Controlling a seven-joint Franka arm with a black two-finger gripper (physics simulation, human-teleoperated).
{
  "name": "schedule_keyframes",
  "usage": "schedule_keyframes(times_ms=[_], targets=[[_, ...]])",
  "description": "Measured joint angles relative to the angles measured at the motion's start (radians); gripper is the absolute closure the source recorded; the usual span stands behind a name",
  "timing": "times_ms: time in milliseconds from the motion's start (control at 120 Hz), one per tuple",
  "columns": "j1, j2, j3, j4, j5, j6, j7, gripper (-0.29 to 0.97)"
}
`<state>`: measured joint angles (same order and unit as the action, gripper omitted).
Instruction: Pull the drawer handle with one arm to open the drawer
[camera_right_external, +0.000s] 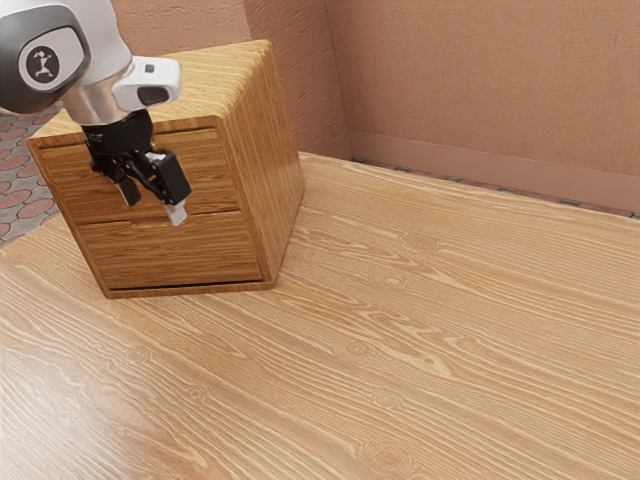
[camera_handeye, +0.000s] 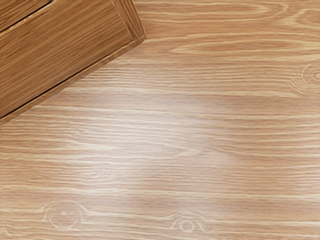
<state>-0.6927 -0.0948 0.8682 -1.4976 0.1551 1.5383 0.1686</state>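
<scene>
A wooden cabinet (camera_right_external: 255, 150) stands on a wide wooden table (camera_right_external: 430, 330), toward the exterior view's left and near the far edge of the table. Its front faces the camera and holds two drawer fronts, one above the other. The upper drawer (camera_right_external: 65, 185) and the lower drawer (camera_right_external: 170, 250) both sit flush with the cabinet's front frame, so both look closed.

My arm (camera_right_external: 70, 60), white and grey with a dark round badge, comes in from the exterior view's upper left and hangs in front of the cabinet. Its black gripper (camera_right_external: 152, 202) points downward and slightly toward the exterior view's right. In that view it lies over the upper drawer's lower part, with the fingertips just about at the seam between the two drawers. The two fingers (camera_right_external: 175, 208) stand apart, and I see nothing clamped between them. The one nearer the exterior view's right ends in a pale tip. I cannot tell whether the gripper touches the drawer front or hangs just in front of it, and I cannot make out a handle on either drawer.

Behind the table rises a plain reddish-brown wall (camera_right_external: 480, 70), and a strip of patterned red floor (camera_right_external: 15, 190) shows at the exterior view's left edge.

From the camera on my hand I look down on the table's pale grain, with the cabinet's bottom front corner (camera_handeye: 75, 45) close by
</scene>
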Motion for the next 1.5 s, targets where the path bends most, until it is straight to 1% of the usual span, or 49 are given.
schedule_keyframes(times_ms=[100, 133, 208, 275, 375, 525, 608, 700, 742, 783, 817, 875, 942, 983, 1083, 1142, 1217, 1283, 1358, 1500], targets=[[0.000, 0.000, -0.001, 0.000, 0.001, -0.001, 0.016, 0.00], [0.001, 0.000, -0.005, 0.025, 0.003, -0.002, 0.021, 0.00], [-0.003, -0.002, -0.039, 0.244, 0.017, -0.029, 0.036, 0.00], [-0.021, -0.001, -0.081, 0.318, 0.025, -0.048, 0.050, 0.00], [-0.038, 0.009, -0.098, 0.324, 0.011, -0.065, 0.067, 0.00], [0.005, 0.011, -0.090, 0.292, -0.012, -0.080, 0.089, 0.00], [0.004, 0.011, -0.090, 0.281, -0.018, -0.085, 0.099, 0.00], [-0.007, 0.002, -0.099, 0.224, -0.022, -0.107, 0.109, 0.00], [-0.007, -0.034, -0.141, 0.182, -0.023, -0.117, 0.113, 0.00], [-0.024, -0.103, -0.200, 0.111, -0.024, -0.124, 0.115, 0.00], [-0.029, -0.158, -0.225, 0.040, -0.022, -0.127, 0.116, 0.00], [-0.022, -0.280, -0.254, -0.146, -0.013, -0.121, 0.107, 0.00], [0.032, -0.399, -0.328, -0.298, 0.009, -0.116, 0.082, 0.00], [0.058, -0.472, -0.357, -0.370, 0.021, -0.111, 0.062, 0.00], [0.078, -0.610, -0.400, -0.515, 0.096, -0.045, 0.023, 0.00], [0.122, -0.634, -0.432, -0.543, 0.129, -0.003, 0.010, 0.00], [0.152, -0.651, -0.438, -0.569, 0.165, 0.060, 0.021, 0.00], [0.130, -0.651, -0.425, -0.582, 0.207, 0.134, 0.056, 0.00], [0.095, -0.653, -0.415, -0.588, 0.271, 0.201, 0.106, 0.00], [0.078, -0.676, -0.379, -0.620, 0.382, 0.278, 0.225, 0.00]])
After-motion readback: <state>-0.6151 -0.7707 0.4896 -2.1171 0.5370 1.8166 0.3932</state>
